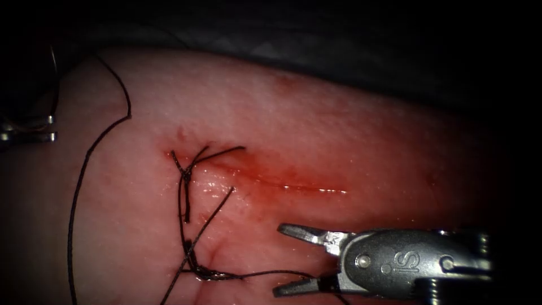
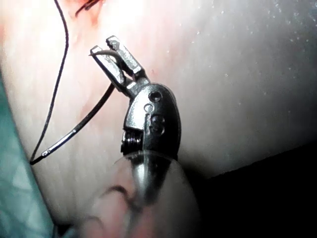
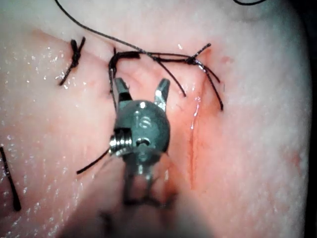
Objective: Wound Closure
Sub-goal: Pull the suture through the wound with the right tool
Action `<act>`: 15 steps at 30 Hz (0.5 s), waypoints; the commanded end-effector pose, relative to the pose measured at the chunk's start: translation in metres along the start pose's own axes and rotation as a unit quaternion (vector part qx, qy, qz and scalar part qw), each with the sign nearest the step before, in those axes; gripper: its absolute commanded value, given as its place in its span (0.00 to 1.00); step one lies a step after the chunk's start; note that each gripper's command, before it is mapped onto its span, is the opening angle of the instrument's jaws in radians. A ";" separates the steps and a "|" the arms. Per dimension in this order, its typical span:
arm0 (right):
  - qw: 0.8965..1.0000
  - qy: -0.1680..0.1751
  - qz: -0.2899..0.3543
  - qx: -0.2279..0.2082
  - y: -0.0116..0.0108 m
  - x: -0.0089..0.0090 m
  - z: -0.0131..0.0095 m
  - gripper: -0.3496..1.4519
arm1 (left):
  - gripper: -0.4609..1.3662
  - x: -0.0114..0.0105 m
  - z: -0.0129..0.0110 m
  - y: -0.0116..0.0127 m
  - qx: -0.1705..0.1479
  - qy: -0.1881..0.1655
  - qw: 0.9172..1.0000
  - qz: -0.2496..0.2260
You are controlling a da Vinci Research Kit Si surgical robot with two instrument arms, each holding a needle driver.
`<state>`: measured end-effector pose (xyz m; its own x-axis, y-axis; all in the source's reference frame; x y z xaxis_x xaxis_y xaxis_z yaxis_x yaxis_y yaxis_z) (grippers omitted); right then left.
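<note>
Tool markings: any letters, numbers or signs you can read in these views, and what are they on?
"IS", seen upside down: on the right tool housing in the endoscope view.
"IS", fainter: on the same tool's housing in the right wrist view.
"IS", partly shadowed: on the left tool housing in the left wrist view.
Nothing readable on the tissue, thread or needle.

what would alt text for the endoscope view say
The right tool enters from the right with open jaws holding nothing, just below the cut in the tissue. Knotted thread crosses the cut's left end, its long strand trailing left toward the left tool at the edge.
</note>
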<state>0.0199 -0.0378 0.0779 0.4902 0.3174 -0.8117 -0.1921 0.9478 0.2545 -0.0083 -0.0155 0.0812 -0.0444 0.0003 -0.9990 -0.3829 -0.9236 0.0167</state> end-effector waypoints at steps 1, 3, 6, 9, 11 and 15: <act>1.000 -0.003 -0.003 -0.005 0.0008 -0.0007 0.0008 0.78 | 0.06 0.0001 0.0000 0.0000 -0.004 0.000 1.000 0.000; 1.000 -0.004 -0.006 -0.012 0.0018 -0.0017 0.0020 0.78 | 0.06 0.0001 0.0000 0.0000 -0.004 0.000 1.000 0.000; 1.000 -0.006 -0.009 -0.022 0.0031 -0.0030 0.0037 0.76 | 0.06 0.0001 0.0000 0.0000 -0.004 0.000 1.000 0.000; 0.999 -0.013 -0.014 -0.029 0.0039 -0.0042 0.0053 0.74 | 0.06 0.0001 0.0000 0.0000 -0.004 0.000 1.000 0.000; 0.999 -0.025 -0.019 -0.031 0.0041 -0.0052 0.0064 0.73 | 0.06 0.0001 0.0000 0.0000 -0.004 0.000 1.000 0.000; 0.999 -0.035 -0.027 -0.024 0.0036 -0.0067 0.0085 0.71 | 0.06 0.0001 0.0001 0.0000 -0.003 -0.001 1.000 0.000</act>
<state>0.0236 -0.0366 0.0894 0.5577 0.2665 -0.7861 -0.1993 0.9624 0.1849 -0.0084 -0.0155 0.0811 -0.0455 0.0004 -0.9990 -0.3847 -0.9229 0.0172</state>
